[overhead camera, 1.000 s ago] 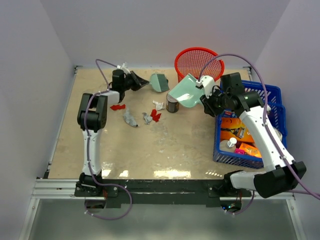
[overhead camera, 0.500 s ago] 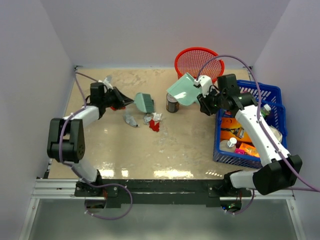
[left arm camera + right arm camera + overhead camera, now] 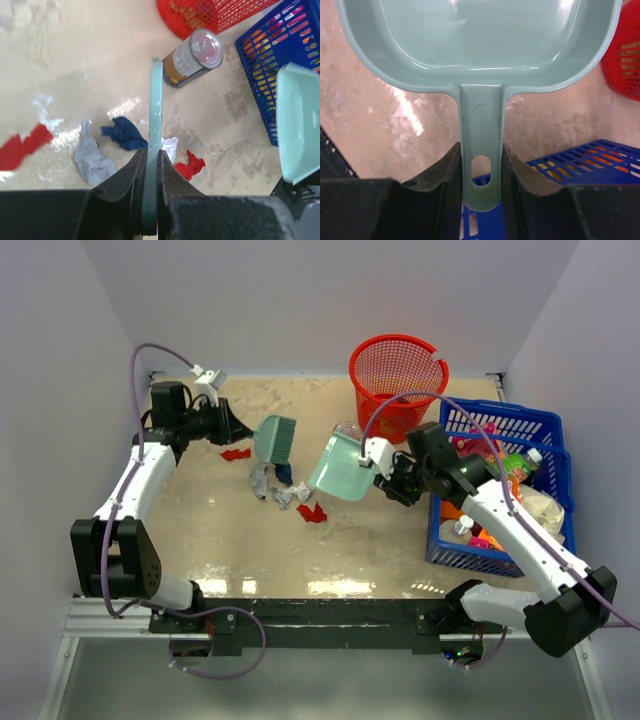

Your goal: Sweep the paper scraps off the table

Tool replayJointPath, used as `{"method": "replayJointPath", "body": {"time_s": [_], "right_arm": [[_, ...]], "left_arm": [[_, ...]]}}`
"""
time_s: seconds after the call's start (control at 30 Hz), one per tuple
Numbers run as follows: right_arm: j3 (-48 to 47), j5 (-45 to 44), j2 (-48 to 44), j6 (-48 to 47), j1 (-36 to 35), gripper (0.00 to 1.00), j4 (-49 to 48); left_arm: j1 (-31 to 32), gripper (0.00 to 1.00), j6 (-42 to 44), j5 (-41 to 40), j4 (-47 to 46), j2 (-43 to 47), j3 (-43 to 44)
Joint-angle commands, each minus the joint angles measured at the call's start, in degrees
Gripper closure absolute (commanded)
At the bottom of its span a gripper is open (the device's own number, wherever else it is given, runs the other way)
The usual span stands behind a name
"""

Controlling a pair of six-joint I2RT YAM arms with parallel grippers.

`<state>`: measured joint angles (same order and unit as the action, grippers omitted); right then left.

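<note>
Since half a second ago some of the paper scraps (image 3: 285, 485) have shifted a little nearer us, while the dustpan (image 3: 340, 468) has dropped from beside the red basket (image 3: 398, 370) to just right of them. The brush (image 3: 273, 437) has lifted up and away from them.

Some scraps are hard to read. From above, the dark blue one is partly tucked under the brush head, the white one blends into the glossy table (image 3: 350, 550), and we cannot count the bits exactly. The tin can (image 3: 195, 57) is nearly hidden behind the dustpan in the top view.

The scatter lies left of the table's middle. It runs as a loose diagonal band from a lone red scrap at the far left to another red scrap nearer us on the right. Between them sit a crumpled grey-blue bit, a dark blue bit and a small white one, all flat and wrinkled.

The left hand (image 3: 228, 427) is closed on the brush handle, and its wrist camera sees the brush edge-on above the scraps. The right hand (image 3: 392, 476) is clamped on the dustpan handle, with the pan's open mouth facing the scraps. The blue crate (image 3: 510, 440) stands to the right.
</note>
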<state>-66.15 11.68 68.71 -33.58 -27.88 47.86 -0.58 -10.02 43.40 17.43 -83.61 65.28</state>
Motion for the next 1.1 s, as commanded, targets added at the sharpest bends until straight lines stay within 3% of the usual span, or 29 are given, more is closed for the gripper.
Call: {"method": "replayJointPath", "body": {"time_s": [0.0,0.2,0.27,0.33,0.43,0.57,0.73,0.97,1.07], "right_arm": [[3.8,-1.8,-3.0,-6.1,-4.4,1.0,3.6],[7.9,-4.4,-3.1,-7.6,-8.6,1.0,3.8],[9.6,-6.6,-2.9,-7.6,-9.7,1.0,3.5],[11.2,-9.3,-1.7,-6.4,-10.1,1.0,2.6],[13.3,-10.7,-0.9,-4.1,-10.0,1.0,1.1],[14.4,-9.7,0.3,-1.1,-10.1,1.0,0.5],[15.1,-11.5,0.4,0.6,-10.1,1.0,0.7],[15.3,-11.6,0.1,0.8,-10.1,1.0,2.0],[15.4,-12.4,0.0,1.0,-10.1,1.0,1.6]], "left_arm": [[0.1,1.0,8.4,3.4,7.2,-1.0,6.6],[0.1,1.0,11.4,-1.3,15.9,-5.4,11.9],[1.5,1.0,17.5,-1.0,19.4,-7.4,14.8],[2.1,1.0,29.9,1.9,29.6,-10.2,23.4],[3.0,1.0,41.5,4.7,43.4,-16.3,34.0],[5.2,1.0,47.8,8.4,54.8,-21.3,37.8],[7.6,1.0,46.9,13.5,53.6,-20.0,31.6],[9.7,1.0,35.1,9.1,32.8,-17.3,21.0],[9.8,1.0,30.5,6.0,25.7,-18.9,21.6]]}}
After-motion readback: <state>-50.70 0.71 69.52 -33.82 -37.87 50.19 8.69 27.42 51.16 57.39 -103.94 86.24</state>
